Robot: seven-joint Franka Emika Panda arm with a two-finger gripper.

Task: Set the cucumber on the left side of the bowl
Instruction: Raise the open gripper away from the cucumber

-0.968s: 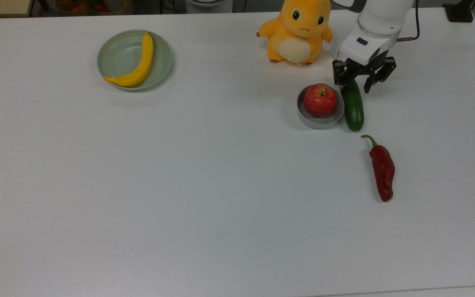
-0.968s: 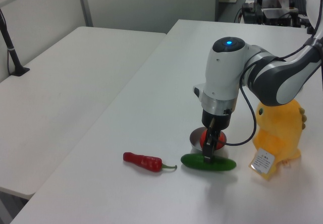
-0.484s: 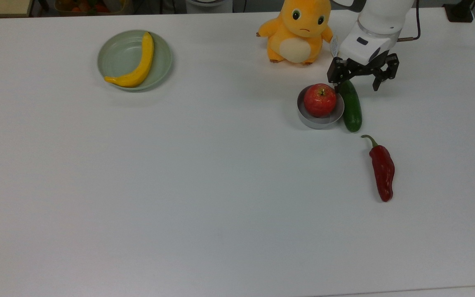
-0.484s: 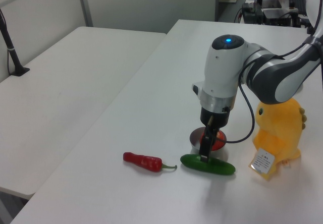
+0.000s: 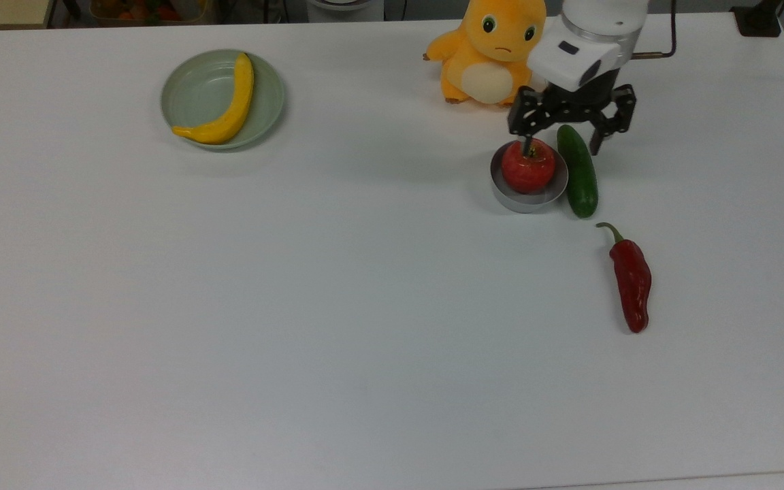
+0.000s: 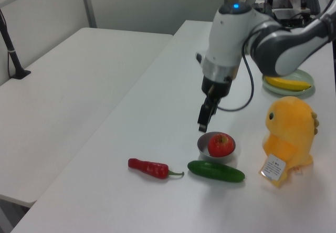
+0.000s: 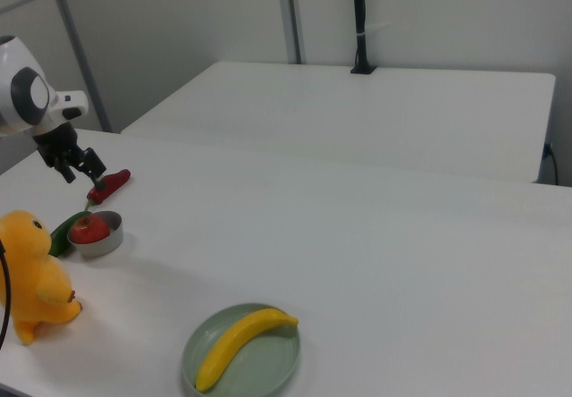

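Chili (image 5: 630, 284): a wrinkled dark red pepper lying alone on the white counter (image 5: 337, 327), nearest the top view's lower edge; its green stem points toward the cucumber but does not touch it.

Cucumber (image 5: 580, 170): dark green and glossy, lying flat on the counter on the top view's right of the bowl, its side against or just beside the bowl's wall. In the left view (image 6: 216, 171) it lies in front of the bowl, between the chili (image 6: 148, 168) and the plush toy.

Bowl (image 5: 527, 198): small, silver-grey, low-walled, holding a red apple (image 5: 528, 167). In the right view the bowl (image 7: 96, 241) stands with the cucumber's tip (image 7: 61, 234) showing behind it.

Gripper (image 5: 564, 140): black, raised above the counter, over the far ends of the bowl and cucumber in the top view; in the left view (image 6: 204, 122) it hangs in the air above the bowl, touching nothing.

Fingers: spread wide and holding nothing; one finger (image 5: 527, 144) shows over the apple in the top view, the other on the far side of the cucumber.

Plush toy (image 5: 493, 51): orange-yellow with a pale belly, standing beyond the bowl near the counter's far edge.

Dish (image 5: 191, 95): shallow, pale green, well apart toward the top view's left, carrying a banana (image 5: 226, 109).
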